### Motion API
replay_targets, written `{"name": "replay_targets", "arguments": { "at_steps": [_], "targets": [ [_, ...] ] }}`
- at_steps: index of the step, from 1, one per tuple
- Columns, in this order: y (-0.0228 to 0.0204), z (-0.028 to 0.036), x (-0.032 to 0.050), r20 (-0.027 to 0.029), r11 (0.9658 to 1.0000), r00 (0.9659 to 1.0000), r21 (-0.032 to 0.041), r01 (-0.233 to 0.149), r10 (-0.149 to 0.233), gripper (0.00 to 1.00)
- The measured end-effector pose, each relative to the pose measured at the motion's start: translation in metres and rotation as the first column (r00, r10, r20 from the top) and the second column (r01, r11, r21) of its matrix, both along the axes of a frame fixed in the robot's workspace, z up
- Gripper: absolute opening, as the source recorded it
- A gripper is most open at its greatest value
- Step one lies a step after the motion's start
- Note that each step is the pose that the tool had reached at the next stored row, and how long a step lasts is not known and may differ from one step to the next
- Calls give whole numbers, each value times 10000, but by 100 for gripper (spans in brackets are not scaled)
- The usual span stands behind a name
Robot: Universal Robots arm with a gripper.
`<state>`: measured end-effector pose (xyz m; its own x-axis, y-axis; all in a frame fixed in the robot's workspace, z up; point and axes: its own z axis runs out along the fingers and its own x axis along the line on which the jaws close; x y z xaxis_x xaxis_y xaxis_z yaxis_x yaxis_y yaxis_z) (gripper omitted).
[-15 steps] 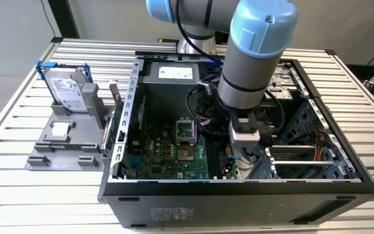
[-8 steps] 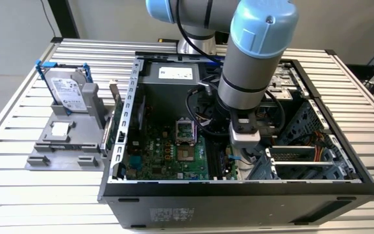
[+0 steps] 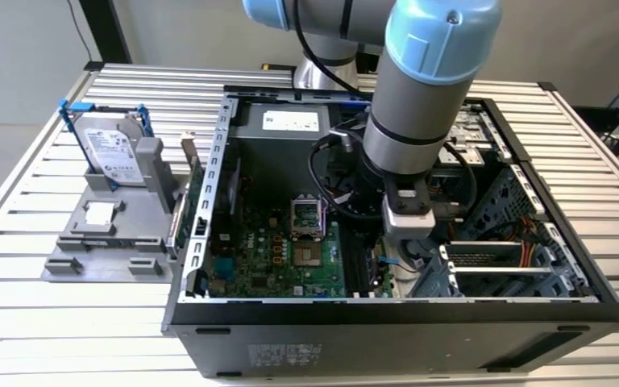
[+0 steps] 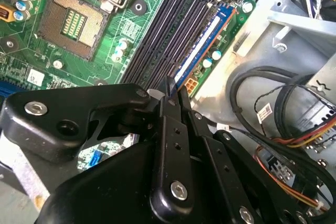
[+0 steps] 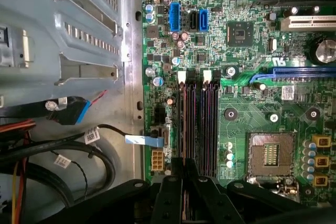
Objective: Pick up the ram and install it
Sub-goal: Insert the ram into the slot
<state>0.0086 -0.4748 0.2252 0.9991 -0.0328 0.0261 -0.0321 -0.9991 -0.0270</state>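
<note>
One arm, exterior view: arm (image 3: pixel 406 113) of grey tubes with pale blue joint caps drops steeply into an open black computer case (image 3: pixel 396 322) on a ribbed aluminium table (image 3: pixel 68 334); the gripper (image 3: pixel 400 256) sits low over the green motherboard (image 3: pixel 272 262).
Well apart from gripper, exterior view: silver-labelled hard drive (image 3: pixel 110 149) in a blue frame, upright on a grey stand (image 3: pixel 100 234) outside the case.
Ram, second wrist view: the ram (image 4: pixel 203 49), a long slim stick with a bluish edge and white label, runs away from the gripper tips along the outermost of the long black slots (image 4: pixel 157 32).
Gripper, second wrist view: matte black bolted fingers (image 4: pixel 170 145) drawn narrow, pinching the ram's thin edge.
Beside gripper, second wrist view: looped black cables (image 4: pixel 252 85).
First wrist view: gripper straddles the slot row; square metal-framed processor socket (image 5: pixel 271 156) on one side, perforated grey steel drive cage (image 5: pixel 79 30) on the other.
</note>
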Motion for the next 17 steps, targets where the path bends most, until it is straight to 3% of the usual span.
{"name": "replay_targets", "arguments": {
  "at_steps": [17],
  "targets": [
    [-11,-11,-8,0,10000,10000,-93,-26,26,0]
  ]
}}
